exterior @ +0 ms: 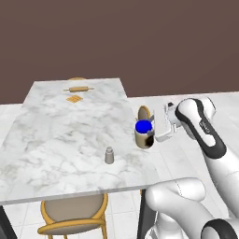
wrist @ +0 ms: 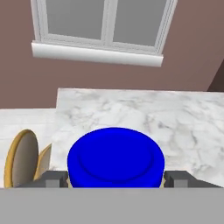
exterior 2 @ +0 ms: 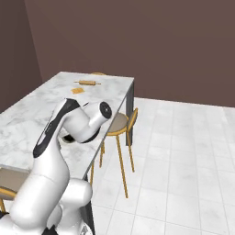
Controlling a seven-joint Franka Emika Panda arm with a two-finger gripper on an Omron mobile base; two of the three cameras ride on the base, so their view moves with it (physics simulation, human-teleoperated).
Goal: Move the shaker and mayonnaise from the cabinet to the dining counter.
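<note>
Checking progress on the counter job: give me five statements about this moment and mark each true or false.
1. The shaker stands upright on the dining counter. True.
2. The mayonnaise lies on its side in the middle of the counter. False: it is upright at the counter's right edge, between the gripper's fingers.
3. The mayonnaise has a red lid. False: the lid is bright blue.
4. A rolling pin lies at the far end of the counter. True.
5. The shaker and the mayonnaise touch each other. False: they stand apart, bare marble between them.
</note>
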